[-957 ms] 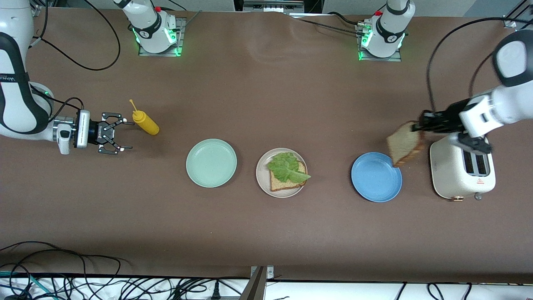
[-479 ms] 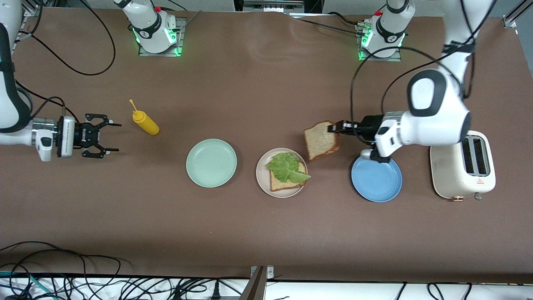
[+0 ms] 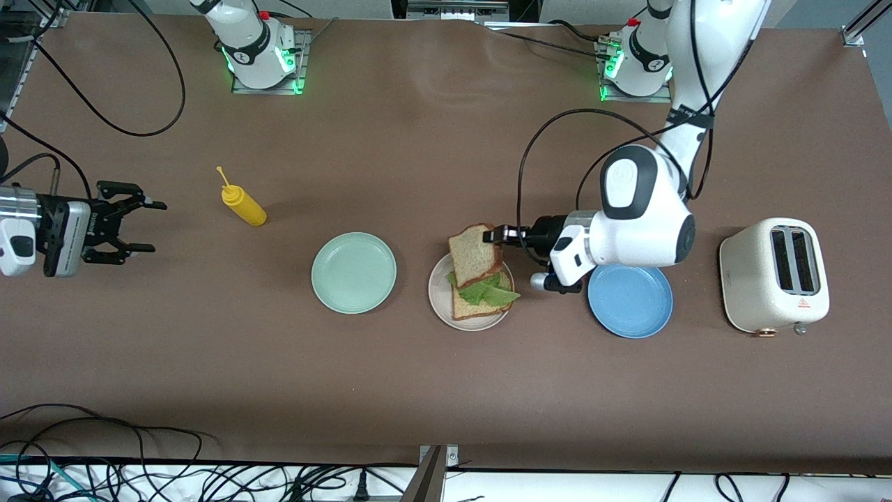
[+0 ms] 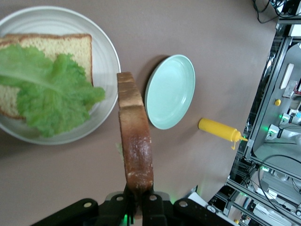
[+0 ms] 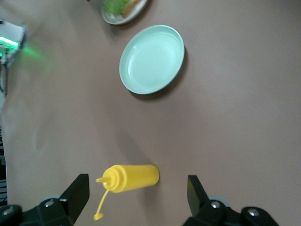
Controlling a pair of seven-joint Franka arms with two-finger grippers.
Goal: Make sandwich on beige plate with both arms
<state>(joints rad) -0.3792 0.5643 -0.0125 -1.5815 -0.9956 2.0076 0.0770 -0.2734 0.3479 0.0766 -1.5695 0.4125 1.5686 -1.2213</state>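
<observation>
1. Left gripper [image 3: 496, 234]: jaws clamped on 1 edge of the upper bread slice [image 3: 475, 254], held in the air over the beige plate [image 3: 440, 307]; in the left wrist view the slice [image 4: 135, 141] is seen crust-on, standing on edge out from the fingers [image 4: 149, 200].
2. Beige plate, table centre: carries the lower bread slice [image 3: 477, 305] with the lettuce leaf [image 3: 491, 293] lying on top; the held slice overlaps the plate's 12 o'clock portion in the front view, and whether it touches the leaf cannot be judged.
3. Mint green plate [image 3: 354, 272]: at 9 o'clock from the beige plate, just beside it, not touching.
4. Blue plate [image 3: 631, 300]: at 3 o'clock from the beige plate, partly covered by the left arm's wrist.
5. Toaster [image 3: 773, 275]: at 3 o'clock from the blue plate, toward the left arm's end of the table.
6. Yellow squeeze bottle [image 3: 243, 202]: standing upright at 10 o'clock from the mint green plate.
7. Right gripper [image 3: 136, 226]: is moving at the right arm's end of the table, at 9 o'clock from the bottle, jaws spread wide and holding nothing.
</observation>
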